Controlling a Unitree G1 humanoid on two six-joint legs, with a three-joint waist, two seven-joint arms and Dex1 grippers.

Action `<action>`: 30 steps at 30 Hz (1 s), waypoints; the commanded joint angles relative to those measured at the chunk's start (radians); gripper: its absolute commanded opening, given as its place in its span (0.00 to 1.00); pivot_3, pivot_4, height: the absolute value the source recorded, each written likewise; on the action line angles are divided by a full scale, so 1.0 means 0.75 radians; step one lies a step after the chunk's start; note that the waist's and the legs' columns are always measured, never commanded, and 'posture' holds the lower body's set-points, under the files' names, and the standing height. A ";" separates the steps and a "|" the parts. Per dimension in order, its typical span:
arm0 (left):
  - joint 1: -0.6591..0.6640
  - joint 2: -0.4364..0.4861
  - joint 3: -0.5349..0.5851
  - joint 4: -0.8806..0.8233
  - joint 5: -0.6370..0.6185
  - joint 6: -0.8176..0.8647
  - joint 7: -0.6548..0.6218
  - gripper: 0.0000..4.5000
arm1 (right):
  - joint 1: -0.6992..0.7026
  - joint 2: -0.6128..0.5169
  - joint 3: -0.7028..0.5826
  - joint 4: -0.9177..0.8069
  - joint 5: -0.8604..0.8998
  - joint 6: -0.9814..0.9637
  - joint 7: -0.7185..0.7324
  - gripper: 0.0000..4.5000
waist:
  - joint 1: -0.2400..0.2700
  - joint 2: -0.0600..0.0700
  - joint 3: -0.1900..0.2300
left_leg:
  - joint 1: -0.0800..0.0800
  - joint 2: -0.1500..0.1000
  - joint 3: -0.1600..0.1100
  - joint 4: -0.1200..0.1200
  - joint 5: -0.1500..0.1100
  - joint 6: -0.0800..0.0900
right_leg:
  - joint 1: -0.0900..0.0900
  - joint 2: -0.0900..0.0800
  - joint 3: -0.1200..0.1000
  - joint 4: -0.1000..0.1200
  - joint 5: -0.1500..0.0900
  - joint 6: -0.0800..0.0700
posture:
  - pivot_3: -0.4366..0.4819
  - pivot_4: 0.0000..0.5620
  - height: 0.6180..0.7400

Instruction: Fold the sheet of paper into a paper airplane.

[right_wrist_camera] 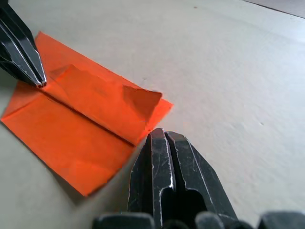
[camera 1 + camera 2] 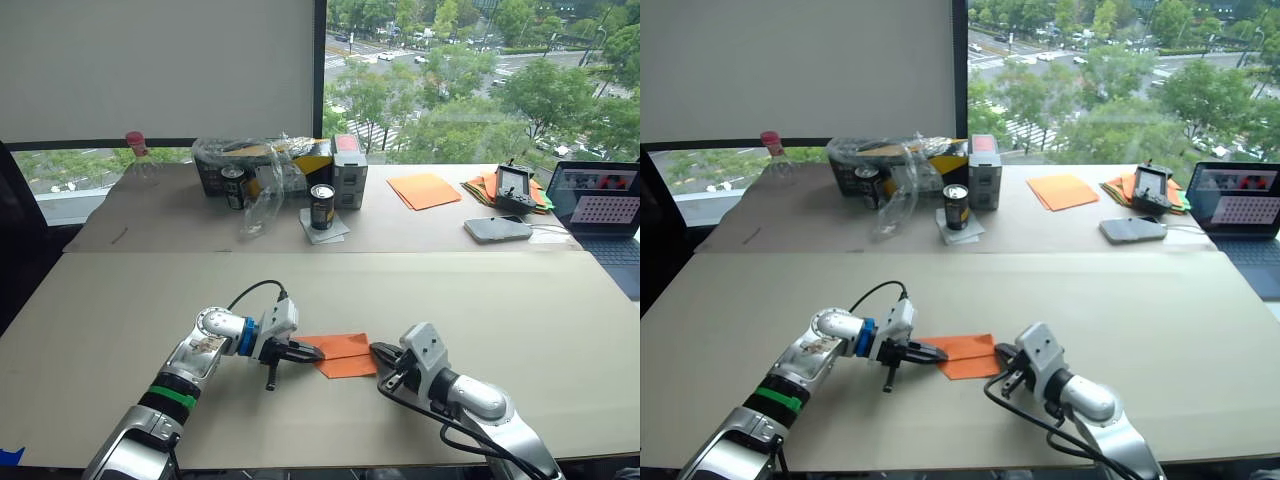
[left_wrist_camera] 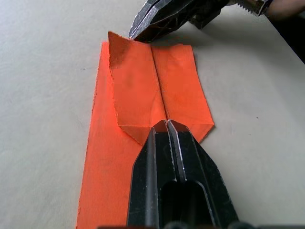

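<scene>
1. The sheet of paper point(image 2: 343, 354) lay flat on the near table point(image 2: 120, 300), partly folded: two flaps met along a center crease, and a single layer stuck out on one side.
2. Left gripper point(image 2: 313, 352) sat at the sheet's left end, fingers pressed together with no gap. Its tip touched the paper right where the center crease ended. Nothing was held between the fingers.
3. Right gripper point(image 2: 377, 350) sat at the sheet's right end, fingers also closed tight, nothing between them. The tip was at the paper's edge; whether it actually touched, I couldn't tell.
4. One flap corner at the right-gripper end curled up off the sheet point(image 1: 143, 101).
5. The two grippers faced each other across the sheet, roughly in line with the crease.
6. Beyond the sheet, on the far table point(image 2: 420, 230) by the window: a dark can point(image 2: 322, 206) standing on a small pad, and a box wrapped in clear plastic point(image 2: 262, 163) just behind and left of the can.
7. Right of the can: a paler orange sheet point(image 2: 424, 190) lying flat, then an orange-and-green paper pile point(image 2: 482, 188) with a small black device point(image 2: 514, 186) on top.
8. A phone point(image 2: 497, 229) lay in front of that pile, and an open laptop point(image 2: 603, 205) sat at the far right edge.
9. A clear bottle with a red cap point(image 2: 136, 152) stood well left of the can, near the window.
</scene>
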State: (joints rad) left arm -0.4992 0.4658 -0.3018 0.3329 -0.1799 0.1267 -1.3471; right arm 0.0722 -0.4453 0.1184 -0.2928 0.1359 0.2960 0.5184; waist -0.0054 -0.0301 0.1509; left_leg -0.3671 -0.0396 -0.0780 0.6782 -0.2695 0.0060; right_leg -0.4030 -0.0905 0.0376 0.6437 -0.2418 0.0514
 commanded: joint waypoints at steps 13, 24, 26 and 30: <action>0.021 0.004 -0.011 0.003 0.027 -0.025 0.004 0.00 | -0.134 0.017 0.144 -0.001 -0.108 -0.347 0.112 0.00 | -0.011 0.000 0.000 | 0.000 0.002 0.000 -0.001 -0.001 0.001 | -0.002 0.002 0.000 0.000 0.000 0.000 | 0.48 0.27 1.00; 0.082 0.064 0.016 -0.053 0.037 -0.014 0.034 0.00 | -0.219 0.072 0.306 0.214 -0.166 -0.250 0.201 0.00 | -0.020 0.001 0.000 | 0.000 0.002 0.000 -0.002 -0.001 0.001 | -0.002 0.003 0.001 0.000 0.000 0.000 | 0.48 0.27 1.00; 0.107 0.099 0.036 -0.056 0.051 -0.010 0.065 0.00 | -0.224 0.071 0.322 0.241 -0.175 -0.227 0.218 0.00 | -0.021 0.001 0.000 | 0.002 0.003 0.000 -0.003 -0.001 0.001 | -0.002 0.004 0.001 0.000 0.000 0.000 | 0.48 0.27 1.00; 0.162 0.170 0.097 -0.050 0.054 0.006 0.135 0.00 | -0.235 0.077 0.316 0.266 -0.170 -0.224 0.230 0.00 | -0.023 0.001 -0.001 | 0.008 0.005 0.001 -0.006 -0.001 0.002 | 0.002 0.006 0.002 0.000 -0.001 -0.001 | 0.48 0.27 1.00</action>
State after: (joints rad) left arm -0.4154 0.5597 -0.2415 0.2650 -0.1754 0.1071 -1.2798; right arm -0.1197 -0.3874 0.3386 -0.1254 0.0118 0.0987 0.6754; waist -0.0228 -0.0290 0.1500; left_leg -0.3593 -0.0354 -0.0773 0.6724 -0.2705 0.0073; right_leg -0.4010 -0.0862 0.0392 0.6437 -0.2425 0.0503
